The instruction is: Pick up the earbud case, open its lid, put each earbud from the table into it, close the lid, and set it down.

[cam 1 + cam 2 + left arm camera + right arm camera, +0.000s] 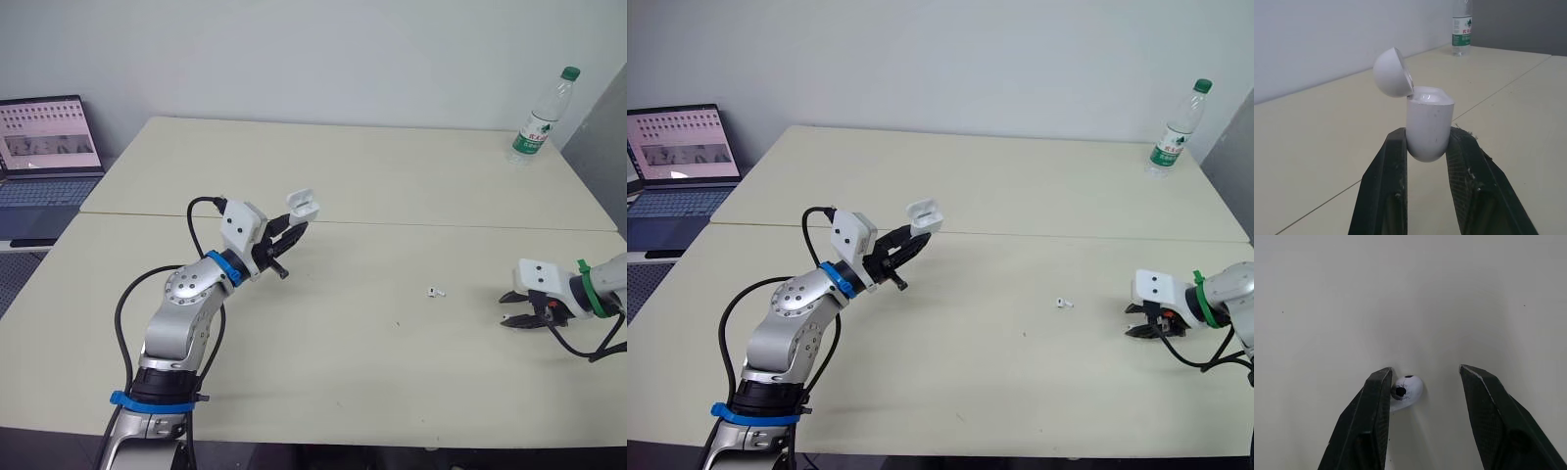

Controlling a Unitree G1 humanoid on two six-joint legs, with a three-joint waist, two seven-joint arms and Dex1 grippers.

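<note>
Right, your L claw (1427, 131) is clenched on the earbud case (1429, 120), pinching its rounded lower body btw both black fingers (1386, 186); the case stands upright in that grip, held up off the worktop (392, 186), over the L-middle part near the seam where the two slabs meet; its lid (1392, 73) is flipped open, tilted back and joined to the body along one edge; you can see a pale glossy recess at the top of the body, but what's inside it can't be told. Your R claw (1425, 368) is down at the worktop on the far R side, about midway btw the seam and the front edge; its fingers (1369, 421) are spread, released, w/ nothing gripped; one earbud (1406, 389) lies on the surface btw them, touching the inner tip of one finger, w/ a clear gap to the other finger; its dark round opening faces the wrist cam. A 2nd earbud (436, 292) lies loose on the worktop btw the two claws, nearer the R one, well apart from both and from the case. Elsewhere: a clear water bottle (541, 116) w/ green cap and label stands upright at the far R corner of the worktop; an open laptop (44, 147) w/ a lit screen sits off to the L, beside the worktop's far L corner.
</note>
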